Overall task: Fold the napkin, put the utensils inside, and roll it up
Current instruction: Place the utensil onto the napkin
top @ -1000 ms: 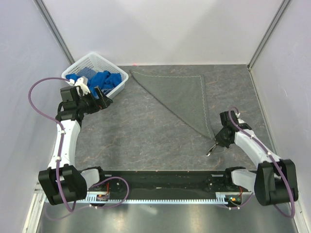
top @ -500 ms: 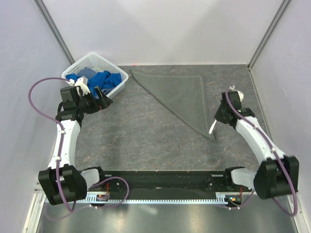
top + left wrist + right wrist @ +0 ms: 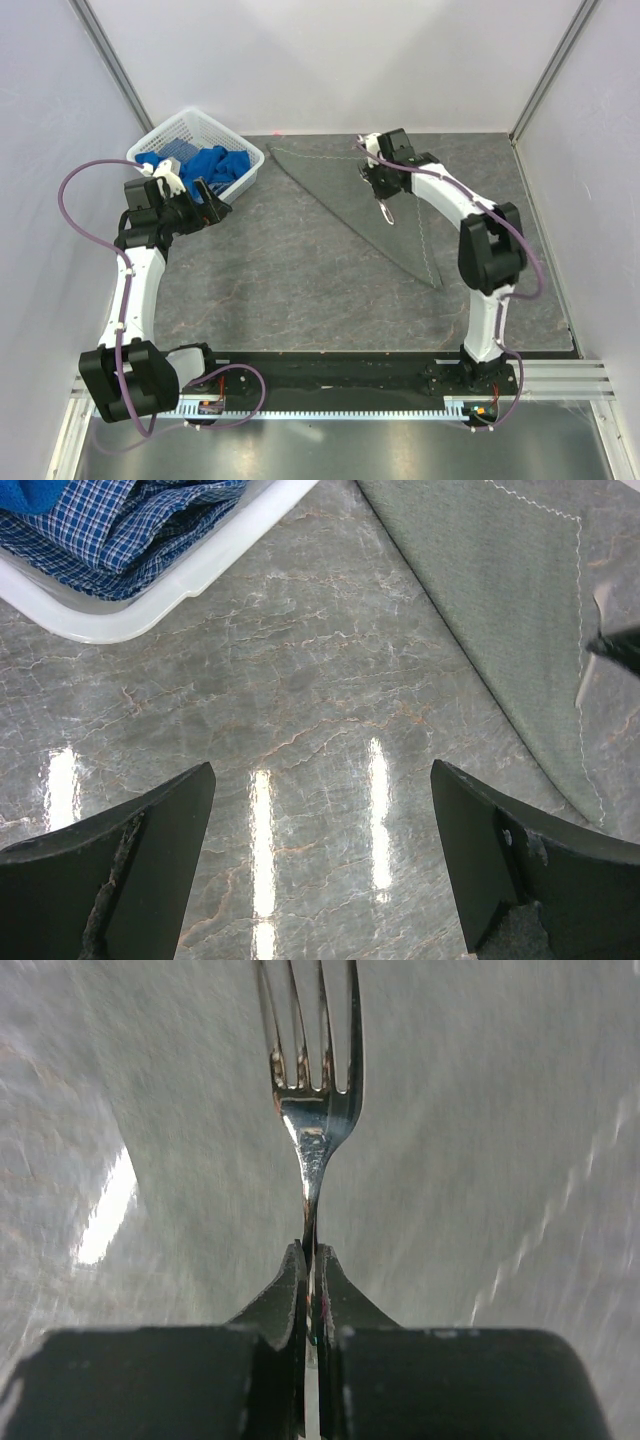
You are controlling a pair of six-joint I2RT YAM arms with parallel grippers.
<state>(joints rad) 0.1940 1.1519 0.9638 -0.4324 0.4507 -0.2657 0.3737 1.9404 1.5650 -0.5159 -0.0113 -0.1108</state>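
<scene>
The right tool (image 3: 310,1260) is clamped on the fork (image 3: 312,1110) by its slim handle, tines forward over the triangle-folded napkin (image 3: 345,185), probably to lay it inside. The left tool (image 3: 320,775) hangs spread apart above the counter (image 3: 280,270), likely keeping clear. Blur hides whether the tines touch the cloth.
</scene>
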